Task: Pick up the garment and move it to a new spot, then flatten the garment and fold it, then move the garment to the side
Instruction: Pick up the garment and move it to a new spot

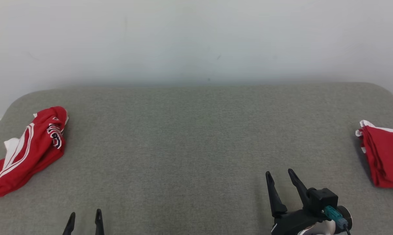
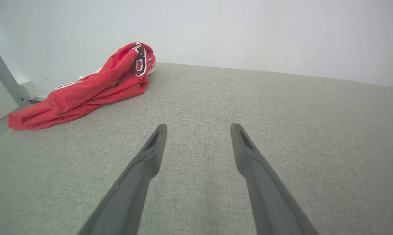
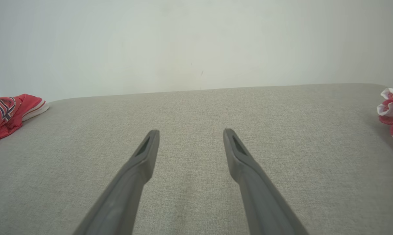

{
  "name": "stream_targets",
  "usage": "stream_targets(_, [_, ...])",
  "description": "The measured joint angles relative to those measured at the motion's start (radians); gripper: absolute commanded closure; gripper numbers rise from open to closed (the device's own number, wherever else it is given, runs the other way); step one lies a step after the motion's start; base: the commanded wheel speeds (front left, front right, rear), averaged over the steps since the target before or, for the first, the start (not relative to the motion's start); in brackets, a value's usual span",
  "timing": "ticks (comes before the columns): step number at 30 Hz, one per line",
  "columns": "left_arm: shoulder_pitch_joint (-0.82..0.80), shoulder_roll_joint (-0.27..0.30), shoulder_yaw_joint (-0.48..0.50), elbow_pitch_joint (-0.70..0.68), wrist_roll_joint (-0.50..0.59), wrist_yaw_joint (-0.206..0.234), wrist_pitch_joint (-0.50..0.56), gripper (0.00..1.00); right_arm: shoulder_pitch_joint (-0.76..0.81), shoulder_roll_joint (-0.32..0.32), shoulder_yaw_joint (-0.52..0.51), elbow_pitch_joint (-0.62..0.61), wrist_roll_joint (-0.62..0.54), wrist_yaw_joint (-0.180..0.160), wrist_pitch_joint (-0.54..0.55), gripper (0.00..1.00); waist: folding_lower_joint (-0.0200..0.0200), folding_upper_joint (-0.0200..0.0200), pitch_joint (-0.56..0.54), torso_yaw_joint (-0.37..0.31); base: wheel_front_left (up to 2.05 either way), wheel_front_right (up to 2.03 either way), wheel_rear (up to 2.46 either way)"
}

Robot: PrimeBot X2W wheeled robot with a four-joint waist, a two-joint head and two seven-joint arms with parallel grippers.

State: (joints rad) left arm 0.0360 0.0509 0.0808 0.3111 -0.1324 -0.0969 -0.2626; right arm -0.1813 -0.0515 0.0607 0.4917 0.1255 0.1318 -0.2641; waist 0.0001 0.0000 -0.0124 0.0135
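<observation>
Grey padded table (image 1: pixel 196 130) with a crumpled red garment (image 1: pixel 30 148) at its left edge and a folded red garment (image 1: pixel 384 156) at the right. The left gripper (image 1: pixel 85 212) and right gripper (image 1: pixel 279 172) hover open and empty. A shallow pinch could drag the crumpled heap off the edge

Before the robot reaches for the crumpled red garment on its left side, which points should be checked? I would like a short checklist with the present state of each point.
1. Left gripper open, nothing between its fingers: ok.
2. Right gripper open, nothing between its fingers: ok.
3. Crumpled red garment in view on the grey surface, nothing lying on it: ok.
4. Way from the left gripper to the garment free of other things: ok.
5. Folded red cloth at the far right, apart from the middle where flattening would happen: ok.
6. Garment's near end fully on the surface, not hanging over the edge: cannot tell.
</observation>
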Motion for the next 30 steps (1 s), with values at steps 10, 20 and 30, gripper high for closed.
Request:
stream_targets(10, [0.013, -0.001, 0.061, 0.001, 0.033, -0.009, 0.0, 0.0, 0.022, 0.0, 0.026, 0.007, 0.016, 0.0, 0.0, 0.0, 0.0, 0.0, -0.004, 0.171, 0.0, 0.0, 0.0])
stream_targets(20, [0.045, 0.0, 0.111, 0.007, 0.045, -0.017, 0.0, 0.0, 0.028, 0.0, 0.091, 0.016, 0.057, 0.0, 0.0, 0.0, -0.0001, 0.0, -0.021, 0.342, 0.0, 0.0, 0.0])
stream_targets(30, [0.059, 0.0, 0.148, 0.012, 0.052, -0.018, 0.0, 0.0, 0.028, 0.001, 0.126, 0.02, 0.065, 0.0, 0.0, 0.0, -0.0001, 0.0, -0.034, 0.45, 0.0, 0.0, 0.0])
